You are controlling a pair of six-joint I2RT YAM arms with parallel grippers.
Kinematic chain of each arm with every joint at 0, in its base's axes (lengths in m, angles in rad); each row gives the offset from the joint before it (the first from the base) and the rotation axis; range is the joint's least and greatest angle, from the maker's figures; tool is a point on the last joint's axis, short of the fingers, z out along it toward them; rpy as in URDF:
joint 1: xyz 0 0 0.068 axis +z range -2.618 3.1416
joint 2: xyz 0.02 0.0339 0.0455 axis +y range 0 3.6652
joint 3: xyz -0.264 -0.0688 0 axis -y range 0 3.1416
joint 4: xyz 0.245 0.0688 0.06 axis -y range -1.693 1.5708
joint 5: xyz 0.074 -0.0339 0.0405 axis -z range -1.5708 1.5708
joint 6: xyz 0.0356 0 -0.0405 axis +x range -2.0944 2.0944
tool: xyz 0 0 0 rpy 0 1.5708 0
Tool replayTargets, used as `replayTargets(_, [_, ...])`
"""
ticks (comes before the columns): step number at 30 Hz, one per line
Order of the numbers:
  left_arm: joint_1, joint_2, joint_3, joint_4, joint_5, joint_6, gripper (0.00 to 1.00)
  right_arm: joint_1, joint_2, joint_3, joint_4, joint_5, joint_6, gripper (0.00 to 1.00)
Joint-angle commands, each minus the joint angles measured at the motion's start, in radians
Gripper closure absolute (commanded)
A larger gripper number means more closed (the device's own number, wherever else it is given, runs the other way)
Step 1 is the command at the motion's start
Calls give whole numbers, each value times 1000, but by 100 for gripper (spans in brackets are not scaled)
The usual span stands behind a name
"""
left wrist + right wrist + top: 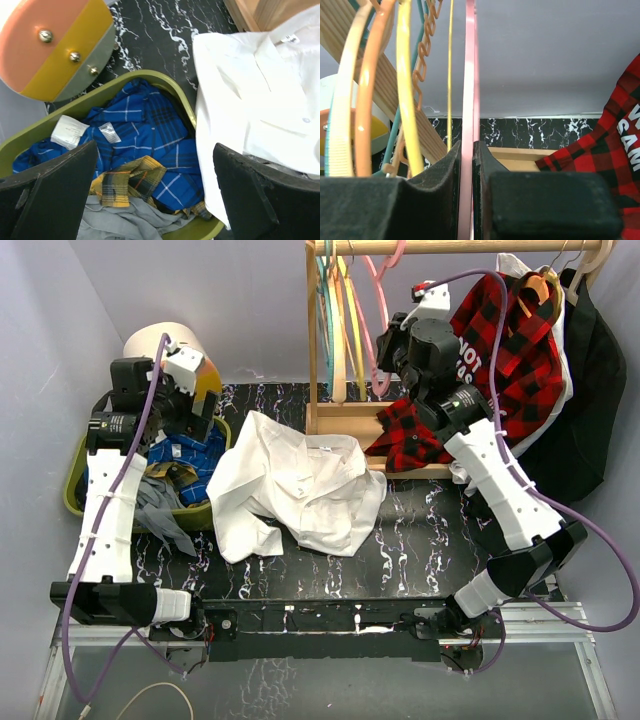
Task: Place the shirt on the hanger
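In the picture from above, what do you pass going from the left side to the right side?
First the green basket, then the white shirt, then the red-and-black plaid shirt, then the black garment.

A green basket point(72, 485) at the worktop's point(430, 530) left edge holds a blue checked garment point(188, 455); a red plaid shirt point(515, 355) hangs far right.

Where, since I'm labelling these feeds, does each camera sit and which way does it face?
Top external: above and behind, looking down at the table; both arms show.
Left wrist: facing down into the basket; open left gripper shows.
Right wrist: facing the rack; right gripper shut on the hanger shows.
Shared: top and left wrist both see the shirt.
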Motion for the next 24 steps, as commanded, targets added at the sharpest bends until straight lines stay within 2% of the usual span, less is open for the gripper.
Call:
replayTargets(1, [-11, 19, 25, -108, 76, 16, 3, -13, -17, 70, 54, 6, -34, 92])
replayTargets(4, [-59, 123, 79, -287, 267, 28, 3, -20, -28, 59, 68, 24, -52, 92])
replayTargets(6, [-166, 162, 56, -353, 295, 20, 3, -21, -52, 26, 113, 28, -77, 92])
replayTargets(9, [-309, 146, -36, -281, 246, -33, 3, -21, -87, 8, 140, 72, -102, 92])
replayTargets(13, [-321, 135, -73, -166, 222, -145, 3, -21, -136, 1, 128, 83, -117, 92])
replayTargets(16, [-365, 84, -141, -6, 42, -269, 3, -21, -198, -44, 129, 71, -119, 92])
replayTargets(19, [-413, 60, -206, 100, -87, -299, 3, -21, -246, -68, 102, 71, -125, 92])
replayTargets(24, [-443, 139, -210, 107, -88, -307, 3, -21, -358, -172, 81, 41, -128, 92])
